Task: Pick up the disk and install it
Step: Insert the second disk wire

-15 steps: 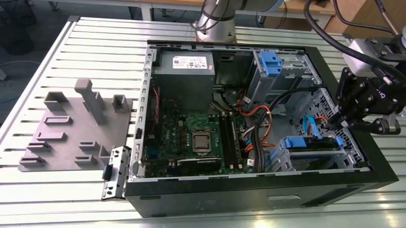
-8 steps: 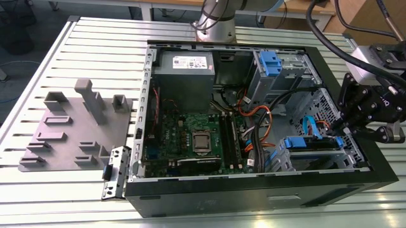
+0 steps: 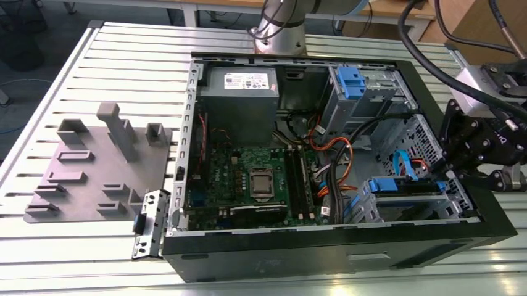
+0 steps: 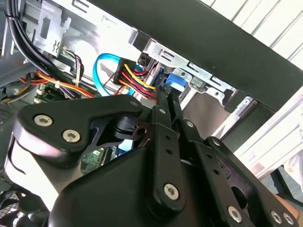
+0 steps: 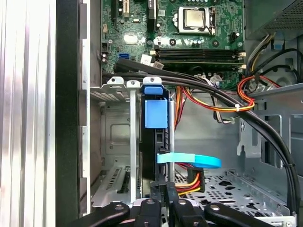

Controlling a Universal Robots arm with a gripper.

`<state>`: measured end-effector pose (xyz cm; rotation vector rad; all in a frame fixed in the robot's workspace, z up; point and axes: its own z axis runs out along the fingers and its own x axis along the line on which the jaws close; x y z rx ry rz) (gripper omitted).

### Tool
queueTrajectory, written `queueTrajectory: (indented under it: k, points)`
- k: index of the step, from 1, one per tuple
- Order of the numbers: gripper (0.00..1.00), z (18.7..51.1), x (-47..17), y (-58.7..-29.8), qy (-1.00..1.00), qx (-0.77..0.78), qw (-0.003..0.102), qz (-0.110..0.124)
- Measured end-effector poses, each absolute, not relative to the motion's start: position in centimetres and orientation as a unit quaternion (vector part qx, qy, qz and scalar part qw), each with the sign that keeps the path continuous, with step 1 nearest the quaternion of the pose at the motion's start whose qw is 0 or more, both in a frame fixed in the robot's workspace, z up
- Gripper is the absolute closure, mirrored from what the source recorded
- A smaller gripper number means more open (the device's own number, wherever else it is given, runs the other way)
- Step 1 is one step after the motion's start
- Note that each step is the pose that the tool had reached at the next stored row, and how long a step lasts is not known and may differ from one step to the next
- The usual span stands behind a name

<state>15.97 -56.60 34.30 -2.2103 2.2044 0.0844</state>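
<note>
one open computer case (image 3: 329, 246) lies on the slatted metal table (image 3: 123, 55), taking up most of the exterior view. inside it sit the green motherboard (image 3: 247, 172), the grey power supply (image 3: 243, 86) with its white sticker, and bundles of orange, red and yellow cables (image 5: 208, 106). on the table toward the exterior view's left rests a grey fixture plate (image 3: 91, 166) with upright blocks.

the arm's black gripper (image 3: 461, 169) hangs at the case's edge on the exterior view's right, just above the drive cage (image 3: 411, 200). the disk (image 5: 155, 137) stands on edge in that cage, beside the case wall, its blue plastic rail and tab facing up. in both wrist views the gripper's two fingers (image 5: 163, 201) come together, pressed close at the disk's end with no gap between them; i cannot tell whether they clamp it or merely touch it. a light blue data cable (image 5: 189, 160) curls across just beside the disk.
</note>
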Motion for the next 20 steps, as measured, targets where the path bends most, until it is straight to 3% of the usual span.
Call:
queueTrajectory:
  k: [17, 20]
  points:
    - [0.84, 33.77, 15.73, -57.04, 0.706, -0.708, 0.009, 0.027]
    - [0.77, 33.75, 15.73, -57.05, 0.706, -0.708, 0.009, 0.027]
